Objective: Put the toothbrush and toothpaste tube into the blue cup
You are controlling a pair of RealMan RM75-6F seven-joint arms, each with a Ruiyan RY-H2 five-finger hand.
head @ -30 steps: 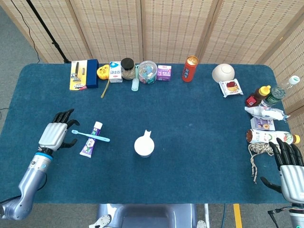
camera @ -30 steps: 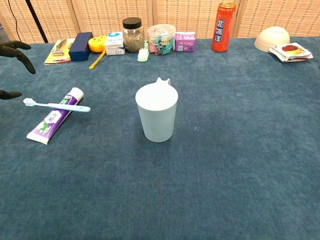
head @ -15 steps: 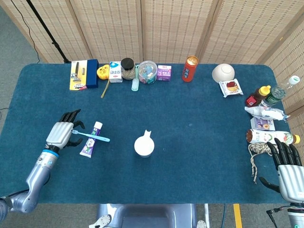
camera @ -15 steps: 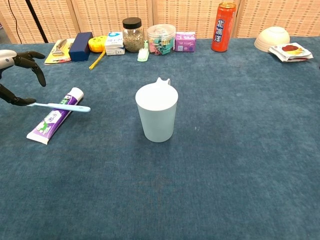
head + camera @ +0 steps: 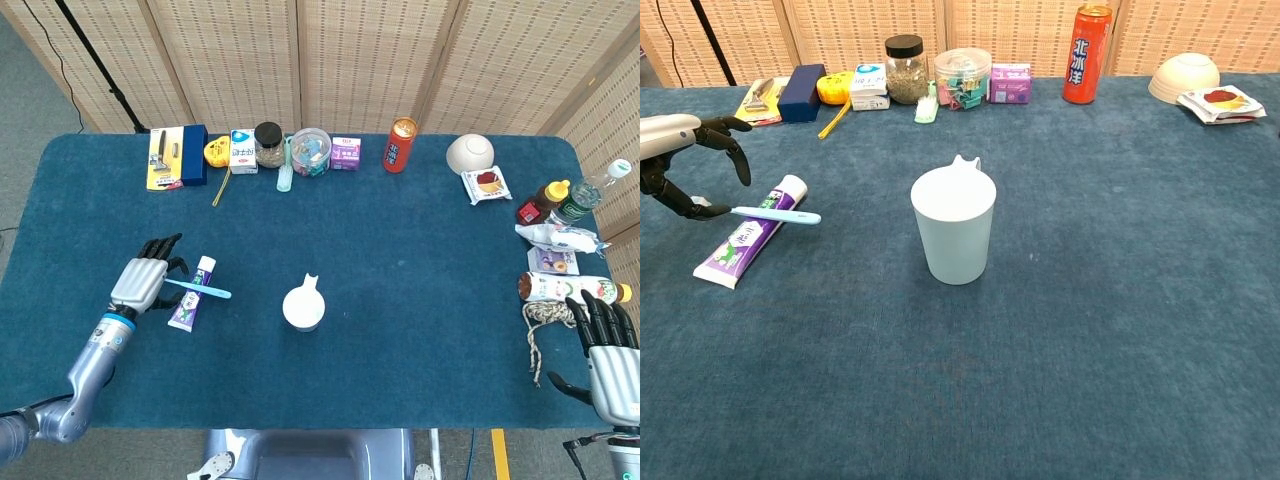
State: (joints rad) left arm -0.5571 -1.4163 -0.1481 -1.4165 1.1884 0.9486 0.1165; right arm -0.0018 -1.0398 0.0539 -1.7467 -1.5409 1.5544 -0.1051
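Change: since a second ago the left hand [image 5: 140, 281] has slid in from the table's left side toward the toothbrush [image 5: 203, 290]; its fingers now arch over the brush-head end, which was clear of them before.
Risk: my guess is the brush could roll or skid off the toothpaste tube [image 5: 190, 297] it lies across if the fingers close unevenly, since only one end is reachable; a nudge might also shift the tube.
Left hand: fingers [image 5: 732, 143] apart and curved, thumb low by the brush tip; whether it already touches the brush I cannot tell. Nothing is lifted.
Right hand: the right hand [image 5: 608, 362] hovers over the near right table edge, fingers spread, holding nothing.
Toothbrush and tube: both lie flat, the brush crossing the tube, left of the blue cup [image 5: 302, 308].
Cup: upright mid-table, well apart from the hand, nothing visible in it.
Beyond: jars, boxes and a red can [image 5: 399, 145] line the far edge.
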